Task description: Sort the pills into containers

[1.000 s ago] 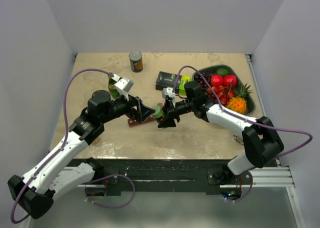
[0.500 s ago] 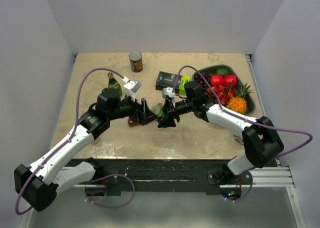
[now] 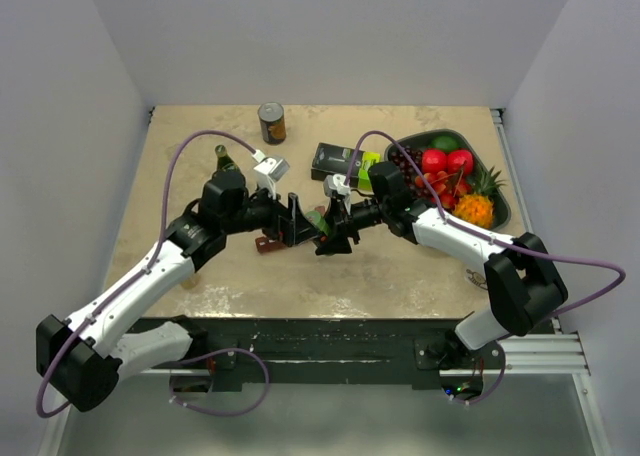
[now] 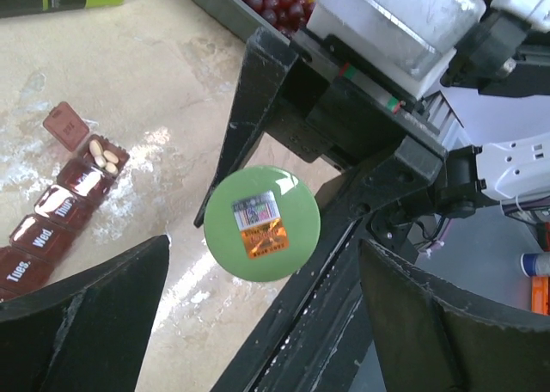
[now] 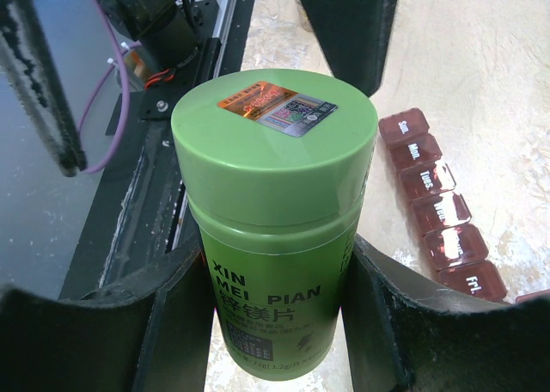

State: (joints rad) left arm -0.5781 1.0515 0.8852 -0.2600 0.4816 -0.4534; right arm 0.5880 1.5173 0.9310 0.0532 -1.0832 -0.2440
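Note:
My right gripper (image 3: 330,233) (image 5: 275,323) is shut on a green pill bottle (image 3: 318,222) (image 5: 273,229), held on its side with the cap pointing left. The left gripper (image 3: 296,222) (image 4: 265,259) is open and faces that cap (image 4: 261,223); its fingers (image 4: 86,323) stand wide on either side, apart from the cap. Below both, the containers (image 3: 267,243) (image 4: 51,211) (image 5: 443,211), a maroon strip with day labels, lie on the table. One end compartment is open with a few pale pills (image 4: 101,155) in it.
A black-and-lime box (image 3: 345,161) lies behind the grippers. To the right of it is a dark fruit tray (image 3: 503,204). A can (image 3: 271,122) stands at the back and a dark green bottle (image 3: 225,159) behind the left arm.
The left arm has shifted slightly, lowering and turning its open gripper beside the bottle's cap. The right arm and the bottle have stayed put.

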